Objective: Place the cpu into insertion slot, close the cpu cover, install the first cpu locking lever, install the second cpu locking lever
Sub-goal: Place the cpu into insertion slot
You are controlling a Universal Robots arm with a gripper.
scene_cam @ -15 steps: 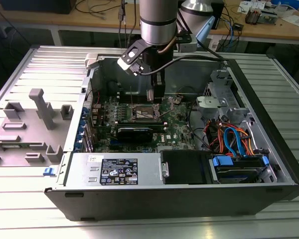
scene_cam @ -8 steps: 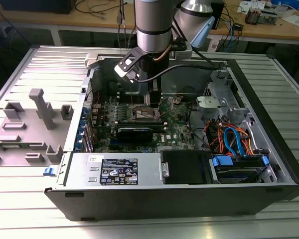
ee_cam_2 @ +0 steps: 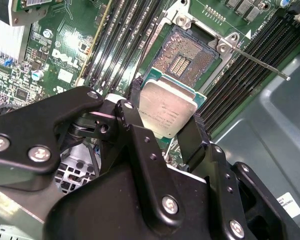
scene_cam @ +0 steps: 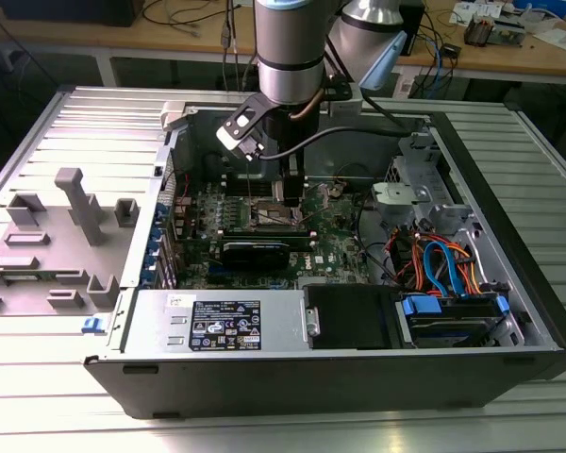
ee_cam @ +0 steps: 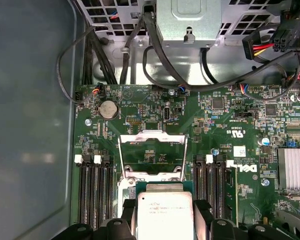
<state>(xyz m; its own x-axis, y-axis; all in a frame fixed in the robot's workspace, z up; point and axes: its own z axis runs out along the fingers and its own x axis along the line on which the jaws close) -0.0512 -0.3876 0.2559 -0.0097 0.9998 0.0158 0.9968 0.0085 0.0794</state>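
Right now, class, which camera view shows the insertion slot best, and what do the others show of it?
The second wrist view: the insertion slot lies open, its contact grid plain beyond the cpu. In the first wrist view the cpu hides most of it; in the exterior view the arm partly blocks it.

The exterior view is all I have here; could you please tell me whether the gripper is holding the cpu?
Observer: Yes. In the second wrist view the gripper is shut on the cpu, with a finger on each of two opposite edges.
Operator: Thank you. Is it seated in the insertion slot?
Observer: No. The insertion slot lies bare in that view, with its contact field exposed beyond the cpu.
Operator: And is the cpu cover out of the way?
Observer: In the first wrist view the cpu cover stands raised, not down over the insertion slot.
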